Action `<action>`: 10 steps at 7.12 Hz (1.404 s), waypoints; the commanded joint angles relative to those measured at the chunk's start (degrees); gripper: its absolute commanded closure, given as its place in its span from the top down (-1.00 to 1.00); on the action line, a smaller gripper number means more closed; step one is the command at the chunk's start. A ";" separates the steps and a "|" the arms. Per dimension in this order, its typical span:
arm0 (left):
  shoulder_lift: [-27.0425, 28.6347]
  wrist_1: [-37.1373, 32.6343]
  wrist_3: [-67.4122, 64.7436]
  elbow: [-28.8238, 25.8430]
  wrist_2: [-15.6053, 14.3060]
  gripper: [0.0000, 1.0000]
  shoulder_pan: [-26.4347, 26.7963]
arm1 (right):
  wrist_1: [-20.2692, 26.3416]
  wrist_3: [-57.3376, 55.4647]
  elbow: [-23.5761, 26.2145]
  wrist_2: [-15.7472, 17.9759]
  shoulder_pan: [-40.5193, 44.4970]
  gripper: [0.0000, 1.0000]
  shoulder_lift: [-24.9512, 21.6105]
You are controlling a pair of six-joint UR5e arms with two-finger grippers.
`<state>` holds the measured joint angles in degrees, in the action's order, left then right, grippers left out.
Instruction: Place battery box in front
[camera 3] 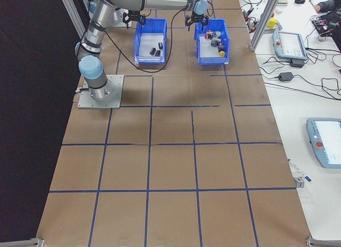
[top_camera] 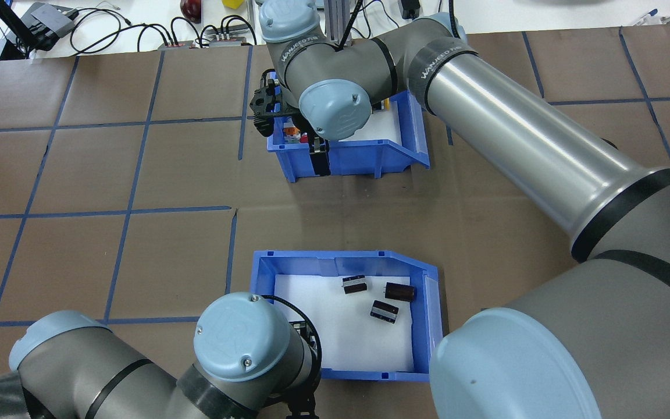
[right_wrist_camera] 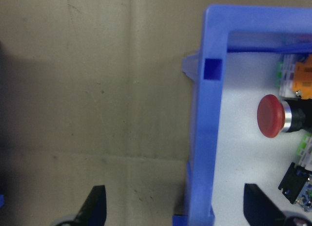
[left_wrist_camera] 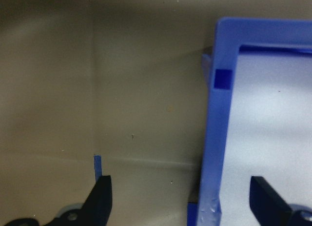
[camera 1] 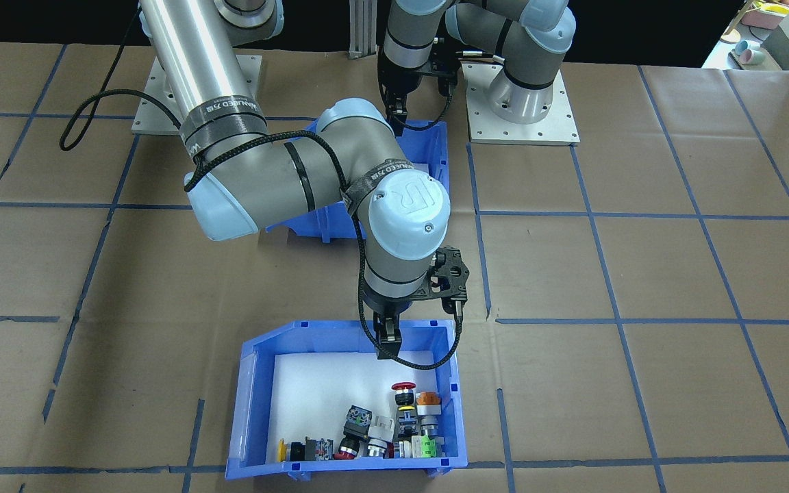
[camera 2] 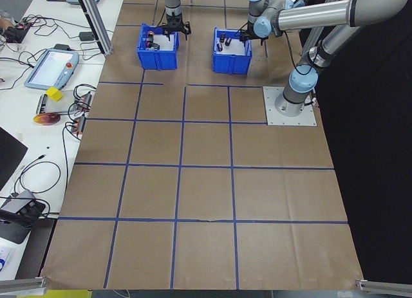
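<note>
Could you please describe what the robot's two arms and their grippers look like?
Both arms are grey jointed tubes with pale blue round joint caps; the right arm has a long shiny silver section, black straps with white lettering and a black braided cable along it. The left arm is built alike. Each gripper, right gripper and left gripper, has two black fingers.

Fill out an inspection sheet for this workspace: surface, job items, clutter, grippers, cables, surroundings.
Surface: table covered in brown paper with a blue tape grid.
Job's things: battery box near the robot, white liner, three dark cells inside.
Clutter: switch bin on the operators' side, colourful push-buttons along its low front.
Grippers: left gripper open, straddling the battery box's wall; right gripper open, straddling the switch bin's wall.
Cables: black cable looped along the right arm.
Surroundings: pendants and wires on the side benches.
</note>
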<state>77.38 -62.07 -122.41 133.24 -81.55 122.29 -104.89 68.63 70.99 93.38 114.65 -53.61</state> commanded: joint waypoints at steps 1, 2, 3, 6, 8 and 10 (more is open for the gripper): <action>4.25 5.54 -0.72 0.00 -0.71 0.98 1.89 | -1.72 0.01 2.13 2.16 -0.30 1.00 0.52; 4.36 5.64 -0.46 0.26 -6.98 0.97 3.38 | -1.80 -0.60 2.92 2.16 -0.13 1.00 0.52; 4.71 5.65 -0.02 0.44 -9.83 0.58 4.09 | -1.80 -0.69 2.84 1.90 -0.12 0.81 0.52; 4.80 6.17 -1.42 0.44 2.41 -0.84 4.10 | -1.80 -0.43 1.96 2.16 -0.12 -0.51 0.17; 3.05 6.09 -0.38 0.09 3.60 -1.00 4.09 | -2.85 -0.08 1.35 2.16 -0.21 -0.89 -0.18; 0.16 4.87 0.59 -1.92 0.37 -1.00 3.66 | -3.30 0.01 -1.10 2.59 -0.74 -0.90 -1.14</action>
<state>79.48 -56.30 -122.59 132.56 -79.02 126.21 -107.97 68.56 71.17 95.69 114.20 -54.14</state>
